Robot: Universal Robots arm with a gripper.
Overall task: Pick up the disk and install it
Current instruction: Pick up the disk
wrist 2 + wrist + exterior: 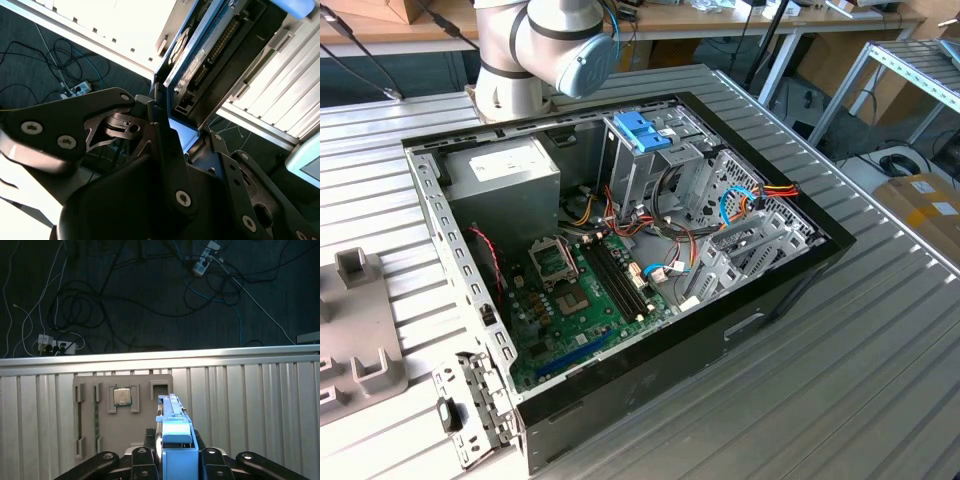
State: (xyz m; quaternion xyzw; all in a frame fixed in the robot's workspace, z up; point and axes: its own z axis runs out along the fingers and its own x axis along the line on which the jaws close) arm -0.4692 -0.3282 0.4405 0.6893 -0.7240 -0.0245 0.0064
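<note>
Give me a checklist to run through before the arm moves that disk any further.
1. Grip: ok. The gripper is shut on the disk at its blue frame, as both wrist views show.
2. Disk's connectors: ok. They are bare and clear of the gripper.
3. Case: ok. It lies open.
4. Free slot in the cage: cannot tell.
5. Cables: probably not ok. Loose ones lie right beside the cage.
</note>
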